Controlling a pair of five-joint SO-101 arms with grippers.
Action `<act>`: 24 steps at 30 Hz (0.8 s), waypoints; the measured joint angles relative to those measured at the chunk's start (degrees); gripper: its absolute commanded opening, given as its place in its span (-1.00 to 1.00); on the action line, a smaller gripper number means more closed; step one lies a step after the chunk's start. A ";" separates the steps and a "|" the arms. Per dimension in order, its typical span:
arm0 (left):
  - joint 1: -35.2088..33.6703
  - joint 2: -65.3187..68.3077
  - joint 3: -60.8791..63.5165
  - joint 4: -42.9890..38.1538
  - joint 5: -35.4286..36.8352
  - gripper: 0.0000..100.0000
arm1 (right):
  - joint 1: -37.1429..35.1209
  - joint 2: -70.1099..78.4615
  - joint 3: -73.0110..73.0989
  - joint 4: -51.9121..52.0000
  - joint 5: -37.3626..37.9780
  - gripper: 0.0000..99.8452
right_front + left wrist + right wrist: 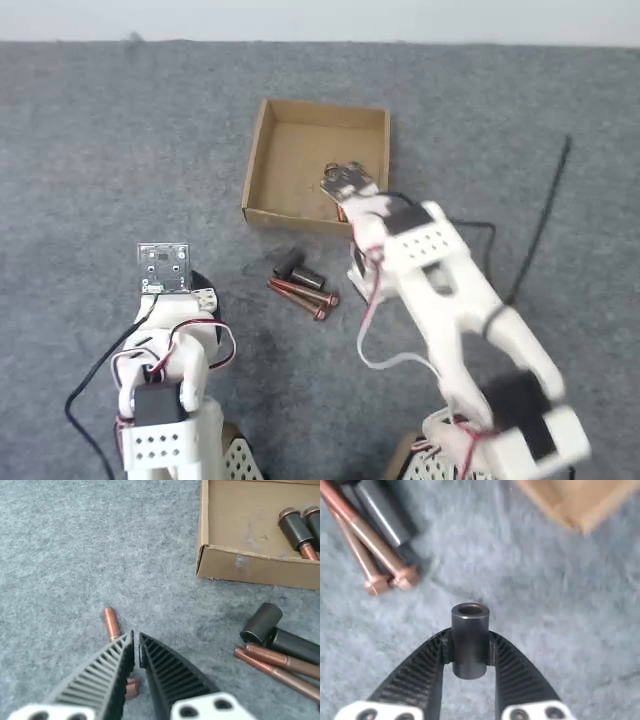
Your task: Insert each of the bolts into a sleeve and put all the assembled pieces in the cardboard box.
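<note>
The right gripper (470, 640) pinches a dark sleeve (470, 630) across its middle, one open end of the bore clear of the fingertips, above the carpet just near of the cardboard box (262, 160). The left gripper (136, 635) has its jaws drawn almost together, only a sliver between them. A copper bolt (111, 622) runs slantwise under one finger, threaded end sticking out; it is not clamped. That bolt's long axis is not lined up with the sleeve's bore, and I judge the next move hinges on this. Between the arms lie two loose bolts (300, 295) and two sleeves (298, 268), nearer the right arm (450, 290), which stretches far. The left arm (165, 350) sits folded, near left. Assembled pieces (297, 530) lie in the box
</note>
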 measured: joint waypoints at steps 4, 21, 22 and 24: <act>0.00 0.00 0.00 0.00 0.00 -0.98 | 3.96 -8.53 9.85 -3.60 -0.18 -0.99; 0.00 0.00 0.00 0.00 0.00 -0.98 | 26.81 -19.69 25.93 -11.34 -0.18 -0.99; 0.00 0.00 0.00 0.00 0.00 -0.98 | 27.52 -19.69 26.20 -11.87 -0.09 -0.99; 0.00 0.00 0.00 0.00 0.00 -0.98 | 29.36 -19.69 27.52 -13.80 0.79 -0.99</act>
